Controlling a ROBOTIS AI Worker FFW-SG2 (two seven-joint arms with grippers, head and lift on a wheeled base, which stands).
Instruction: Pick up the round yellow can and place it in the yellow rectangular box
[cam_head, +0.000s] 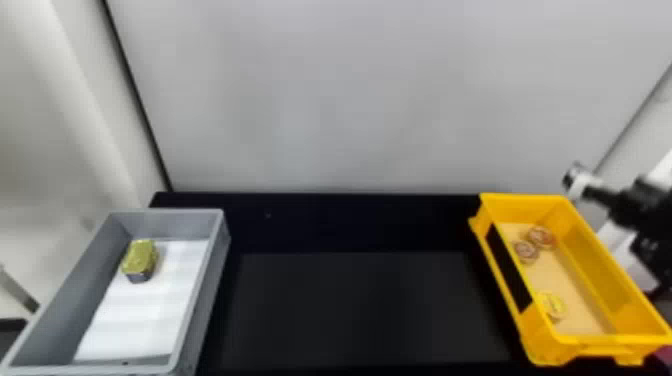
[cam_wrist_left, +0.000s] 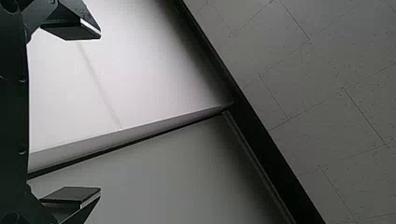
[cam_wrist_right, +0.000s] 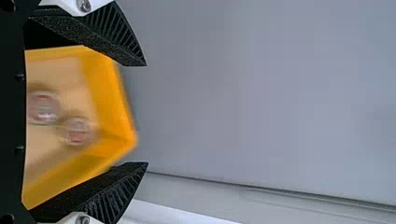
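Note:
In the head view, my right gripper (cam_head: 582, 185) is raised by the right rim of the yellow rectangular box (cam_head: 617, 272). The round yellow can (cam_head: 552, 305) lies on the box floor near its front end, apart from that gripper. In the right wrist view, my right gripper (cam_wrist_right: 147, 114) has its fingers spread wide with nothing held; behind them shows the far end of the yellow box (cam_wrist_right: 109, 102). My left gripper (cam_wrist_left: 100, 111), in the left wrist view, is open and empty, facing pale wall panels and ceiling.
Two reddish round cans (cam_head: 540, 237) lie toward the yellow box's far end. At the left, a grey box (cam_head: 200, 300) holds a gold-topped can (cam_head: 140, 260) on white lining. A black table (cam_head: 350, 310) lies between the boxes, with a light wall (cam_head: 340, 100) behind.

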